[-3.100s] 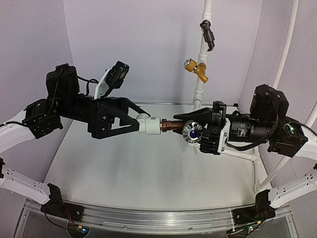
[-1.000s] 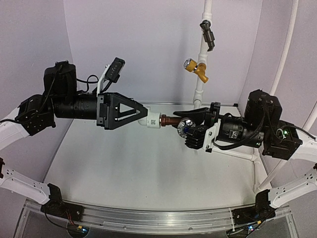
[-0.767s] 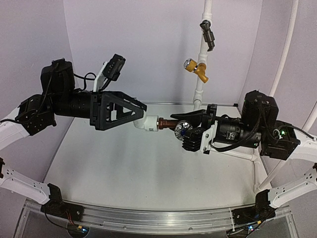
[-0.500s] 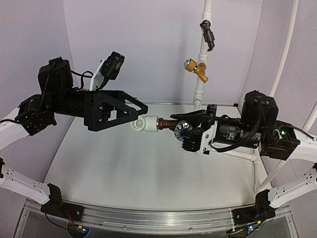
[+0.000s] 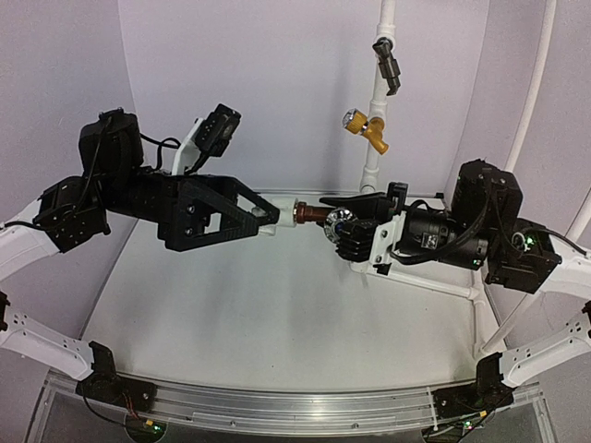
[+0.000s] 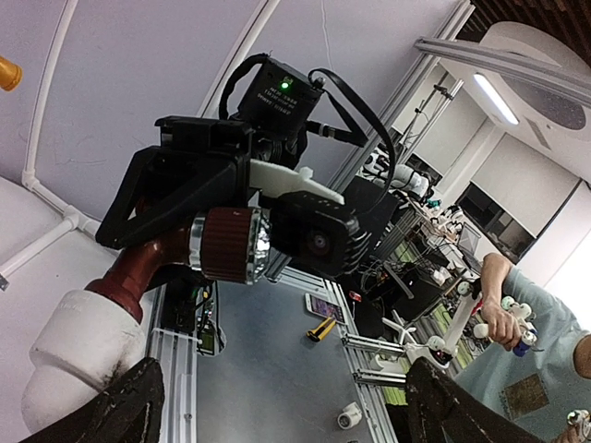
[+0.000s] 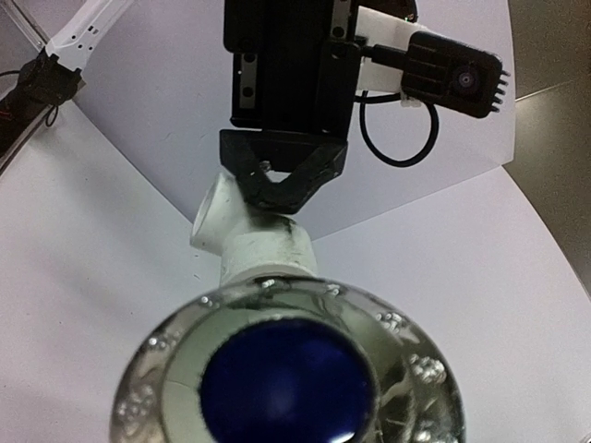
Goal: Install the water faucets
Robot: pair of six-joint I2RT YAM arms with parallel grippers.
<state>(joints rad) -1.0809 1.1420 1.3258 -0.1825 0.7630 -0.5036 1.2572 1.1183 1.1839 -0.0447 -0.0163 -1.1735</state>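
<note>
The tap [image 5: 312,216] lies level above the bench [image 5: 277,314] near the middle of the overhead view. Its red-brown body points to 9 o'clock and its round knob [image 5: 339,221] to 3 o'clock. The right claw [image 5: 349,223] reaches in from 3 o'clock and is clenched on the tap at the knob end, one finger above the knob and one below. The stem end of the tap sits in the white elbow [image 5: 284,212], which meets the tip of the left claw [image 5: 268,220] coming in from 9 o'clock. In the left wrist view that claw's two fingers [image 6: 129,406] stand well apart at 7 and 5 o'clock. The elbow rests against the one at 7 o'clock, and the tap's ribbed collar runs up toward 2 o'clock under the right claw's black finger. Whether the left claw truly pinches the elbow or only bears on it, I cannot tell. In the right wrist view the knob's blue centre fills 6 o'clock, with the elbow just past it and the left claw's black tip over its bend. At 1 o'clock from the tap, by the back wall, an upright white pipe [image 5: 371,166] carries a yellow valve [image 5: 367,127], with a dark valve [image 5: 389,63] higher up.
</note>
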